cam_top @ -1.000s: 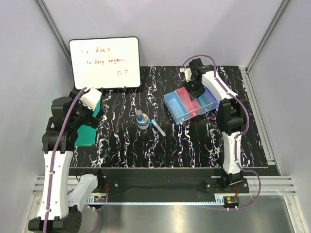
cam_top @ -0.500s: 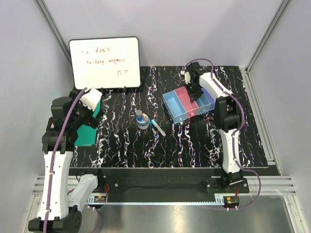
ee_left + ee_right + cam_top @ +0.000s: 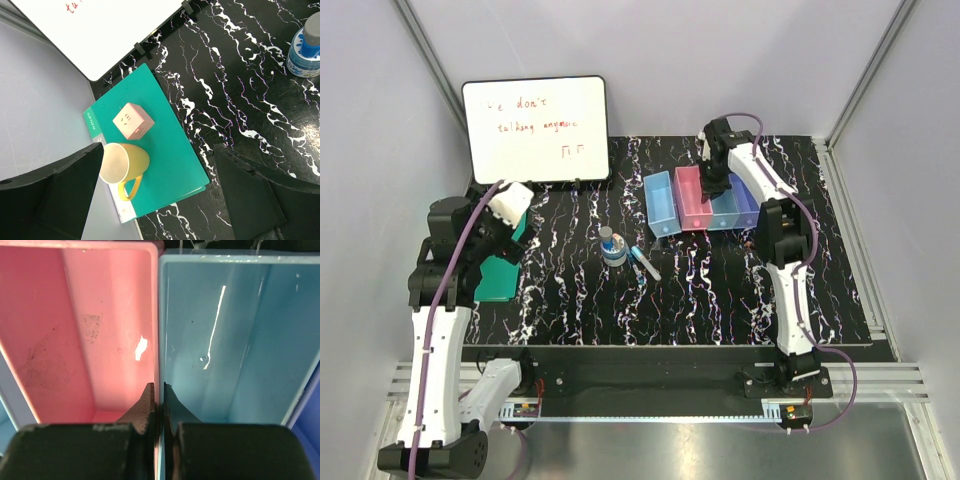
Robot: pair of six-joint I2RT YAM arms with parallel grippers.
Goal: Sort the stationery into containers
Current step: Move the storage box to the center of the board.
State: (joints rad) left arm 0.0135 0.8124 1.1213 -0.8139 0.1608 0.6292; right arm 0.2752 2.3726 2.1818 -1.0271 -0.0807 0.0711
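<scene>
Black table (image 3: 720,290), containers (image 3: 660,203) near far edge, right tool (image 3: 157,387) on their rim

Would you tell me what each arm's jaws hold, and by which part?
Right gripper: the containers, by the wall between pink bin and light blue bin. Left gripper: nothing.

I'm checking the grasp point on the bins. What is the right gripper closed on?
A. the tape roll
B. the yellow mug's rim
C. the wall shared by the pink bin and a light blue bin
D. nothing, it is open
C: the right wrist view shows the right gripper pinched on the shared wall, with the pink bin on one side and the light blue bin on the other.
</scene>
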